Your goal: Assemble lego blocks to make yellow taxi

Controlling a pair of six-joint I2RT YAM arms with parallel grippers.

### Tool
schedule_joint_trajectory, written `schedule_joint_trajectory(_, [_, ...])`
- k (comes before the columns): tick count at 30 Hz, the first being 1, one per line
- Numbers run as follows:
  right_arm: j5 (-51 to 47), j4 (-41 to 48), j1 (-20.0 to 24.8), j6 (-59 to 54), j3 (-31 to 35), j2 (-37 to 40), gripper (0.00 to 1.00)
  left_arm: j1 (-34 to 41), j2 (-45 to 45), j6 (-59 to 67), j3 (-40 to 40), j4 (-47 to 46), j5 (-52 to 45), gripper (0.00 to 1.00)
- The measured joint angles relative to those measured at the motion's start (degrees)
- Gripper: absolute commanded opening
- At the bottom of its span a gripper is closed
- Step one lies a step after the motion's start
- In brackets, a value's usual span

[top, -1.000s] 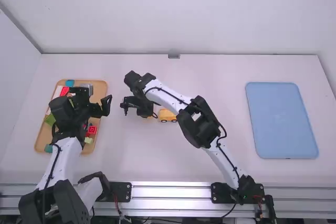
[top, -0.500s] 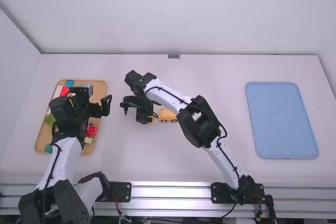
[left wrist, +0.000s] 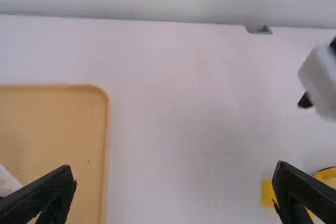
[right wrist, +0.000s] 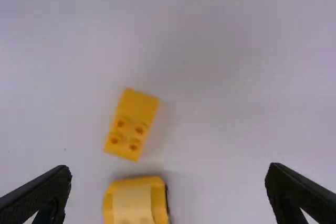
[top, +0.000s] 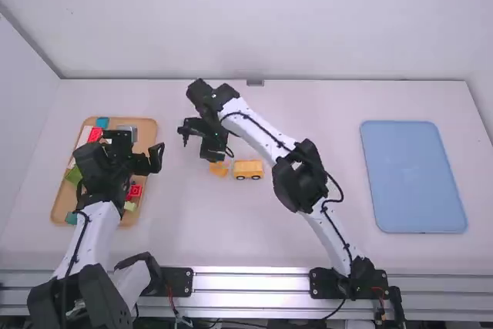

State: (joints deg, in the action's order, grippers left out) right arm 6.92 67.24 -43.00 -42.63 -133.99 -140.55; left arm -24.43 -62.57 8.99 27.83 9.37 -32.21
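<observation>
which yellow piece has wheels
The car, right of the block in the high view: it is longer, with dark wheels along its side; the block shows none.

Right arm (top: pixel 258 127), centre to lower right: white links, bulky black joints (top: pixel 300 182), thin looping black cable (top: pixel 340 188). Left arm (top: pixel 96 233), lower left: white link, black joints, black cable.

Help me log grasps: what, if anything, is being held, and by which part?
Nothing is held: the left gripper and right gripper are both open and empty. The loose yellow block lies on the table.
</observation>
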Motion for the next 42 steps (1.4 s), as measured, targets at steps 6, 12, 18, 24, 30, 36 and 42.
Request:
schedule_joint_trajectory(6, [9.18, 3.67, 7.08, 0.31, -0.61, 0.15, 0.98, 0.0, -0.94, 2.97, 0.0, -1.2, -5.07, 0.99])
schedule_joint_trajectory(12, [14.45, 1.4, 13.25, 2.93, 1.6, 0.35, 0.98, 0.0, -6.08, 7.02, 0.0, -0.07, -12.37, 0.99])
schedule_joint_trajectory(18, [12.39, -9.05, 12.48, 6.82, 11.47, 0.9, 0.98, 0.0, -11.74, 7.61, 0.02, 4.7, -15.98, 0.99])
schedule_joint_trajectory(24, [11.74, -22.38, 10.58, 7.02, 29.29, 13.62, 0.98, 0.02, -17.09, 11.65, 2.34, 0.61, -20.79, 0.99])
schedule_joint_trajectory(30, [13.4, -43.58, 13.64, 6.47, 50.49, 37.81, 0.98, 1.4, -21.4, 20.74, 7.76, -6.54, -26.03, 0.99])
schedule_joint_trajectory(36, [20.0, -60.83, 19.32, 6.43, 69.79, 46.77, 0.99, 5.18, -26.73, 30.29, 14.08, -11.63, -29.64, 0.99])
schedule_joint_trajectory(42, [29.31, -74.51, 24.61, 6.67, 82.36, 44.76, 0.98, 13.07, -33.55, 47.89, 22.27, -24.9, -30.25, 0.99])
